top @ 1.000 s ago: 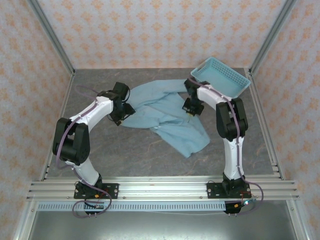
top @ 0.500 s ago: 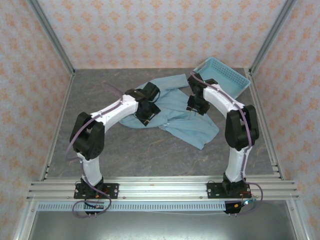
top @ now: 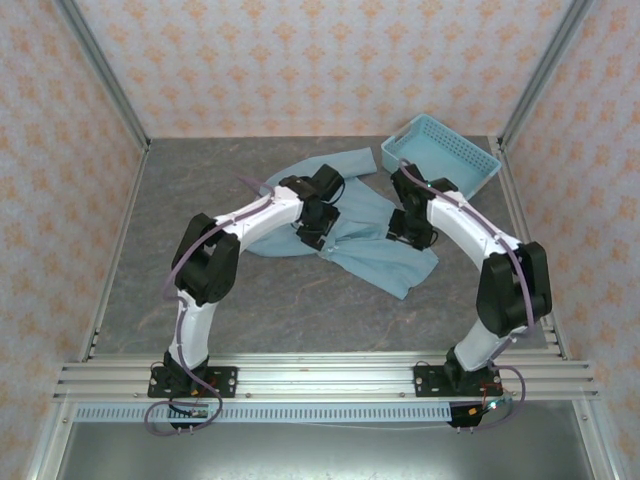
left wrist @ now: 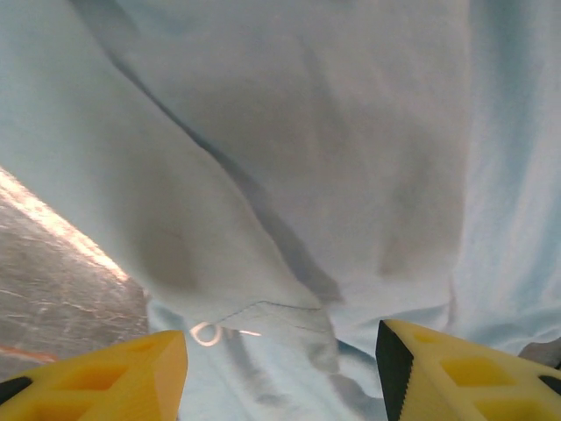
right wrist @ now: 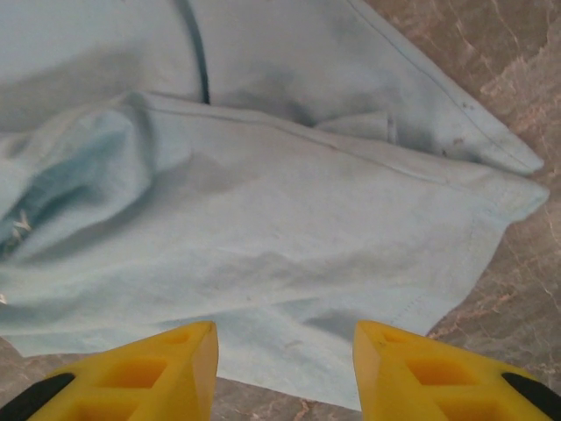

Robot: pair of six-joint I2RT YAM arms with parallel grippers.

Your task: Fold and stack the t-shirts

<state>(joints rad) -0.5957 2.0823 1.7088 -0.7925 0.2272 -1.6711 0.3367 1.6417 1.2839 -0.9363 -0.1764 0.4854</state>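
A light blue t-shirt [top: 372,235] lies crumpled in the middle of the table, one part reaching back toward the basket. My left gripper [top: 318,218] hangs over its left part. In the left wrist view the left gripper [left wrist: 280,379] is open, its yellow fingers [left wrist: 96,377] apart above wrinkled cloth [left wrist: 289,149] with a bit of white print [left wrist: 210,333]. My right gripper [top: 410,226] hovers over the shirt's right side. The right wrist view has the right gripper [right wrist: 285,368] open above the hemmed edge of the shirt [right wrist: 263,228], holding nothing.
A light blue perforated basket [top: 441,159] stands at the back right corner, close behind the right arm. Bare grey table [top: 200,200] lies left of and in front of the shirt. Metal frame posts and patterned walls bound the table.
Both arms have swung to the right and the shirt has shifted right with them. The right gripper went from shut to open, letting go of the cloth.
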